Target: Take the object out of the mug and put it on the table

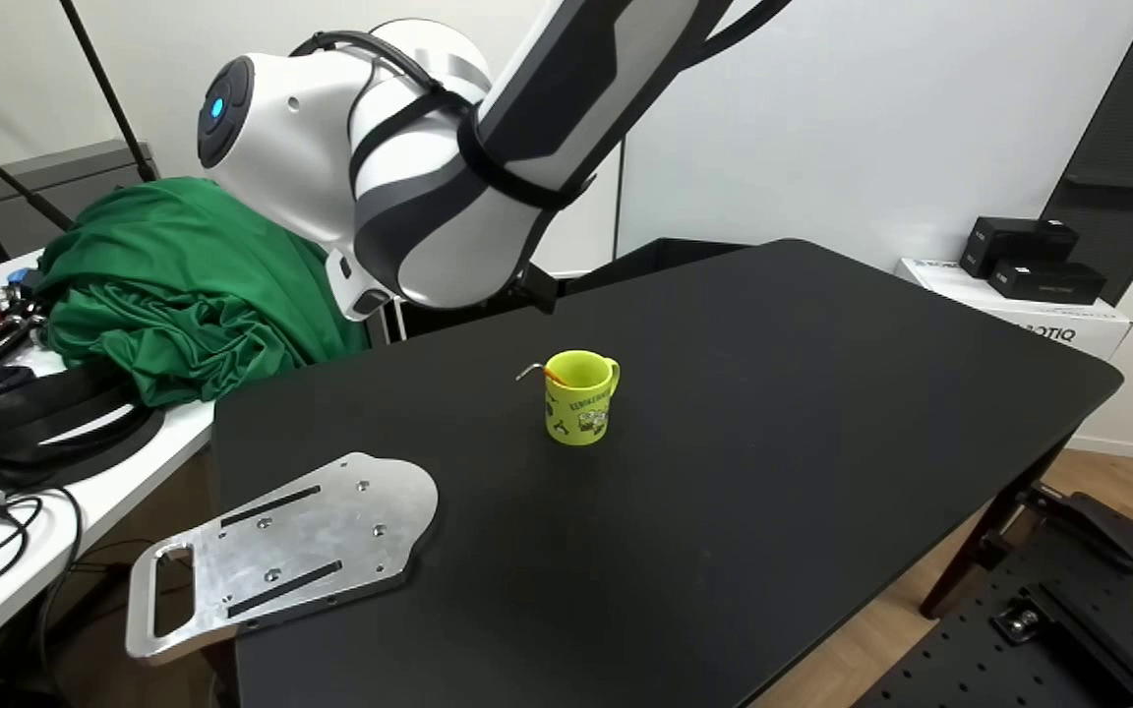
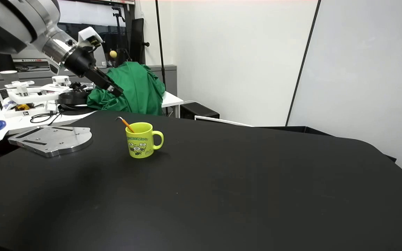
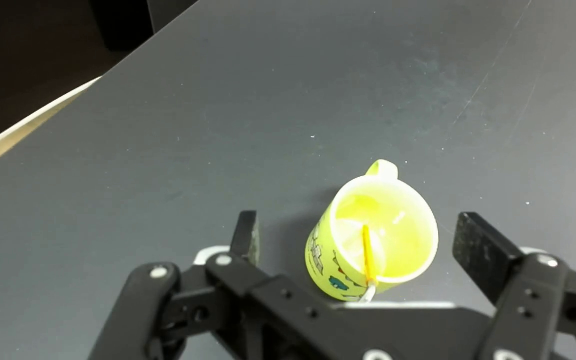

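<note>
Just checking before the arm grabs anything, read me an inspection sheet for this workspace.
Surface: black table, scratched and specked in the wrist view.
Job's things: lime-green mug, upright; orange stick leaning inside, bent tip past the rim.
Clutter: metal plate, one end overhanging the table edge.
Gripper: open, holding nothing.
Cables: black cable beside the arm.
Surroundings: green cloth heaped on a white desk.

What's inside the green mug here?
A thin orange stick leans in the mug, its bent tip sticking out past the rim. In both exterior views the mug's side covers the stick's lower part; the wrist view shows it, but the near inner wall is hidden.
</note>
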Controlling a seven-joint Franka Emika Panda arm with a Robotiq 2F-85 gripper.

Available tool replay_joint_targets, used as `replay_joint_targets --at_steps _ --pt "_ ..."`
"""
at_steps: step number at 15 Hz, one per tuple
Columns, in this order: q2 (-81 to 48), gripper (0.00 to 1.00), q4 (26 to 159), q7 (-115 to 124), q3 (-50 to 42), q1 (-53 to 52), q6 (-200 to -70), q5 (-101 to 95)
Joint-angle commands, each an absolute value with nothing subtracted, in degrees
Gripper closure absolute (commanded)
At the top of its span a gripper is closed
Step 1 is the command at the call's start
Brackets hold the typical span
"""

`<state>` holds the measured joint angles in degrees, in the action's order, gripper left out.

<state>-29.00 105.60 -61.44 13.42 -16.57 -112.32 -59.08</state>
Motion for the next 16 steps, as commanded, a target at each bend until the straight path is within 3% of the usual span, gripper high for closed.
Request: replay_joint_targets --at_steps 1,16 --pt "-31.3 0.0 104.7 -60.8 13.7 -16.1 -112.7 -57.9" --pt "-35.4 0.0 104.2 -50.9 13.0 -16.9 -111.2 -54.5"
